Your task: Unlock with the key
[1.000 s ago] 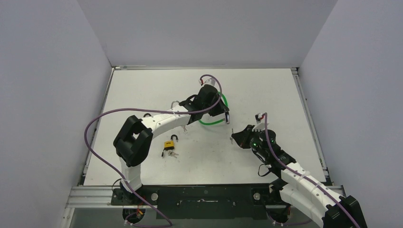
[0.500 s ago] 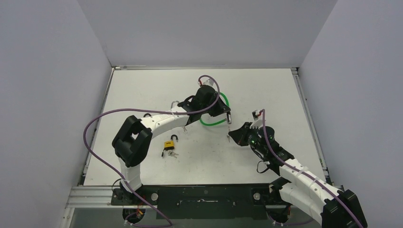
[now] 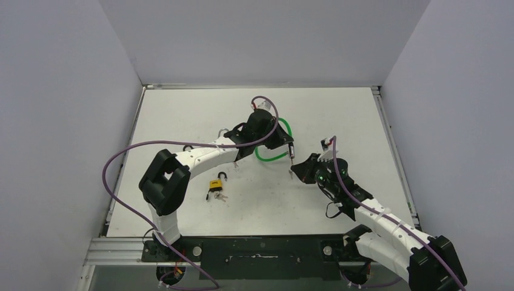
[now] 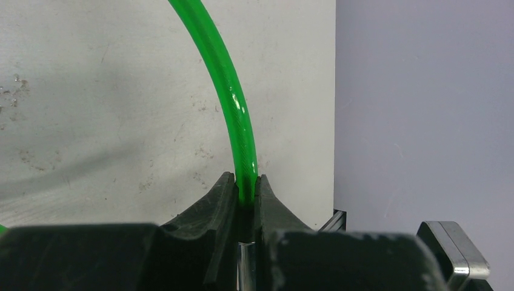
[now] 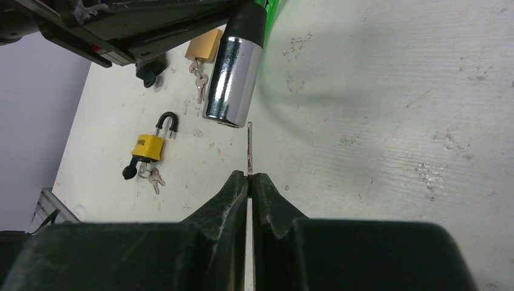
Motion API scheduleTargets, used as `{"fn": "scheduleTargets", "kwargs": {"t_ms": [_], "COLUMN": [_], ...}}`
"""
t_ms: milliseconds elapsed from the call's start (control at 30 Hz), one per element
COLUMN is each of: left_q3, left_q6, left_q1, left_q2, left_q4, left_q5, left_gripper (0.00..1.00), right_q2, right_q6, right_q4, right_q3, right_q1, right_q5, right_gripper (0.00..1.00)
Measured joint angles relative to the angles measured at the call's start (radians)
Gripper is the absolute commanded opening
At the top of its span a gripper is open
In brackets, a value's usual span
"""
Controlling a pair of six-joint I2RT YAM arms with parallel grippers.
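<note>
My left gripper (image 3: 283,140) (image 4: 245,182) is shut on the green cable (image 4: 233,103) of a cable lock, held above the table's middle. The lock's chrome cylinder (image 5: 233,79) (image 3: 291,150) hangs from the jaws with its open end pointing at my right gripper. My right gripper (image 3: 295,173) (image 5: 249,176) is shut on a thin key (image 5: 249,148), seen edge-on. The key's tip stands just short of the cylinder's end and a little to its right, not touching it. The green loop (image 3: 267,159) hangs in the air behind.
A yellow padlock (image 3: 216,185) (image 5: 148,145) with a small bunch of keys lies in front of the left arm. A brass padlock (image 5: 204,43) with keys lies beyond it, under the left arm. Grey walls stand on three sides of the table (image 3: 339,115).
My right gripper has carried the key up and left, closer to the chrome cylinder. The left gripper with the lock has shifted only slightly.
</note>
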Motion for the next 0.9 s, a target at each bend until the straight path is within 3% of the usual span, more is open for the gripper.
{"fn": "scheduleTargets", "kwargs": {"t_ms": [900], "left_q3": [-0.005], "left_q6": [0.001], "left_q1": [0.013], "left_q2": [-0.004], "left_q4": [0.008], "left_q5": [0.0], "left_gripper": [0.0], "right_q2": [-0.054], "right_q6": [-0.011], "right_q4": [0.036], "right_q3": [0.0], "right_q1": [0.0], "right_q5": [-0.063], "right_gripper": [0.0]}}
